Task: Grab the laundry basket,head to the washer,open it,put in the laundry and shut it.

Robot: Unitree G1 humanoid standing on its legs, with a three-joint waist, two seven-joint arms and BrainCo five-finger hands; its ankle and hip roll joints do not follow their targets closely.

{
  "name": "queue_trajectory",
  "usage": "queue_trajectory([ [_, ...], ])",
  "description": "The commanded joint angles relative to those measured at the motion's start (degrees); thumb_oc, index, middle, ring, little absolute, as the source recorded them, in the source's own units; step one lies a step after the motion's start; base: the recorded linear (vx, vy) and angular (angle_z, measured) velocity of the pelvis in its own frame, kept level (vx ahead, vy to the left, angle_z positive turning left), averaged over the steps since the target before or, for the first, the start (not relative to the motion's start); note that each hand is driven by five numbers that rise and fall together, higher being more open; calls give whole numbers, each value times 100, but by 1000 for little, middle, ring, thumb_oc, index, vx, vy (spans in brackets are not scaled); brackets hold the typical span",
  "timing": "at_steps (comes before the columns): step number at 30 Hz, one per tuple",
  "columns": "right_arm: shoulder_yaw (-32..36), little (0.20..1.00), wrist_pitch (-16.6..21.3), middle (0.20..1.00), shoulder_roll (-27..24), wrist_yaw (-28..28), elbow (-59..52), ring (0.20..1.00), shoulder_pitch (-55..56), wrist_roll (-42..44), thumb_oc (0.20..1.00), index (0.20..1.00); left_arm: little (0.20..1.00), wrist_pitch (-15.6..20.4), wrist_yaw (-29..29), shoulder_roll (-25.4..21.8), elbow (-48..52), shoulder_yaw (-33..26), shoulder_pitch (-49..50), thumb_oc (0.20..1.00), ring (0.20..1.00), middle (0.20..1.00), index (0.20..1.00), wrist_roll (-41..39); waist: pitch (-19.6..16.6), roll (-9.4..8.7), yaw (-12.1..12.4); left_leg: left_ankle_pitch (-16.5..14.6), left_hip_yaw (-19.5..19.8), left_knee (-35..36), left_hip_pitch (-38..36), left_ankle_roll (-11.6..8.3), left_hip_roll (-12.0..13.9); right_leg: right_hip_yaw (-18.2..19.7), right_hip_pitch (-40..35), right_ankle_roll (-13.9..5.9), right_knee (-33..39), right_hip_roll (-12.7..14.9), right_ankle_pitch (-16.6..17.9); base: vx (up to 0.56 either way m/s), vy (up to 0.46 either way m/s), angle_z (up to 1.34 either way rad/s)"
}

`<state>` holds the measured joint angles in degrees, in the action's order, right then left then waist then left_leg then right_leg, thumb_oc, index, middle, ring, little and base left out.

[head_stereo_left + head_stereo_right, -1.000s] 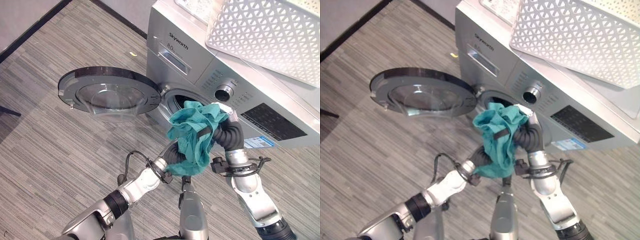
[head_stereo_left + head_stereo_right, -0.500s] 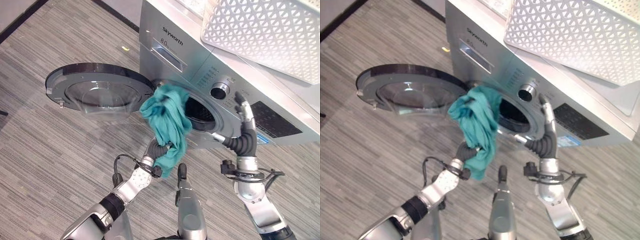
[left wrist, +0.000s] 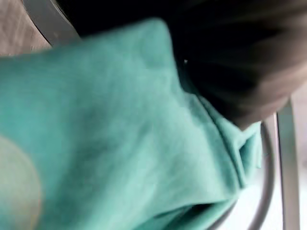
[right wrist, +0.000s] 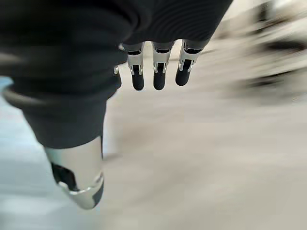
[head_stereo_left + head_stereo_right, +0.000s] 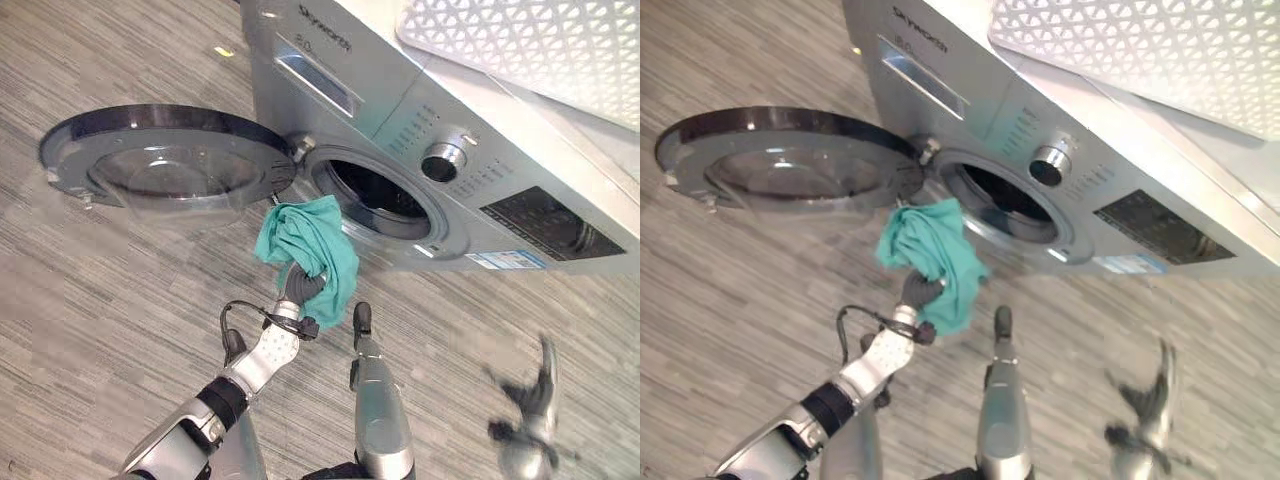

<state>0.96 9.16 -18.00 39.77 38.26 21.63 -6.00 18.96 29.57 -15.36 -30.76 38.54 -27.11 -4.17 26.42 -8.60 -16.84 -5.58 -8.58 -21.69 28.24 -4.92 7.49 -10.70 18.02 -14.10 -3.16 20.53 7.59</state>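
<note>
1. The teal cloth [image 5: 312, 252], the laundry in play, hangs bunched in front of the washer [image 5: 430, 150], just below and to the left of the round drum opening [image 5: 375, 195], not yet inside it.
2. The left robot hand [image 5: 302, 285] carries the cloth: the fabric is draped over and round the hand, which is raised toward the opening. In the left wrist view the cloth [image 3: 120, 139] covers the fingers, so I cannot tell whether they are curled on it or straight beneath it.
3. The right robot hand [image 5: 538, 385] shows low at the right, well apart from the washer and the cloth, over the floor [image 5: 110, 290]. In its own wrist view [image 4: 158, 72] the dark-tipped fingers extend straight and relaxed with the thumb apart, and nothing is held.
4. The washer door [image 5: 165, 165] stands swung wide to the left of the opening, its glass bowl facing out toward me, hinged at the opening's left edge.
5. A round control knob [image 5: 443, 160] sits on the washer's front panel above and right of the opening, with a dark display panel [image 5: 545, 225] farther right and a detergent drawer [image 5: 320, 85] to the upper left.
6. The white laundry basket [image 5: 530, 45], with a lattice of small cut-outs, rests on top of the washer at its right side.
7. The floor is grey with fine stripes.
</note>
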Motion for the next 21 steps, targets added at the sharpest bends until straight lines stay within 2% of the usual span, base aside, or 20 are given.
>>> queue_trajectory([
  [1,235,1000,113,1000,-293,-114,-517,1000,94,577,1000,1000,200,401,-149,319,270,-133,79,200,200,200,200,-40,-230,267,6,-68,-405,474,-627,-633,1033,104,801,74,-42,-21,98,-15,-15,-14],
  [2,310,1000,164,1000,-129,-240,183,1000,-31,941,1000,1000,200,410,-251,372,157,-140,38,200,200,200,200,-136,-166,269,-3,-62,-420,465,-625,-639,1031,123,805,78,-59,-10,102,-25,-20,-6],
  [5,262,1000,274,1000,-23,-419,557,1000,-244,1337,1000,1000,200,428,-328,491,-22,-188,-62,200,200,200,200,-330,-63,282,-9,-49,-455,446,-593,-649,1026,166,873,88,-81,-6,118,-34,-14,-6],
  [13,-136,1000,550,1000,-181,-568,-324,1000,-519,1519,1000,1000,200,502,-35,919,-848,-534,-755,200,200,200,200,-801,156,228,-154,-13,-621,391,-326,-687,1104,319,1332,105,-181,-56,157,-34,-19,-12],
  [17,-291,1000,607,1000,-261,-573,-569,1000,-540,1496,1000,1000,200,643,76,1095,-1215,-926,-1142,200,200,200,200,-1347,240,224,-260,47,-687,405,-48,-718,1182,380,1745,122,-289,-117,153,-41,-56,-8],
  [21,-398,1000,663,1000,-289,-607,-683,1000,-446,1517,1000,1000,200,716,228,1000,-1379,-1275,-1538,200,200,200,200,-1612,250,208,-359,114,-718,446,212,-753,1251,405,2119,133,-429,-188,118,-24,-69,-4],
])
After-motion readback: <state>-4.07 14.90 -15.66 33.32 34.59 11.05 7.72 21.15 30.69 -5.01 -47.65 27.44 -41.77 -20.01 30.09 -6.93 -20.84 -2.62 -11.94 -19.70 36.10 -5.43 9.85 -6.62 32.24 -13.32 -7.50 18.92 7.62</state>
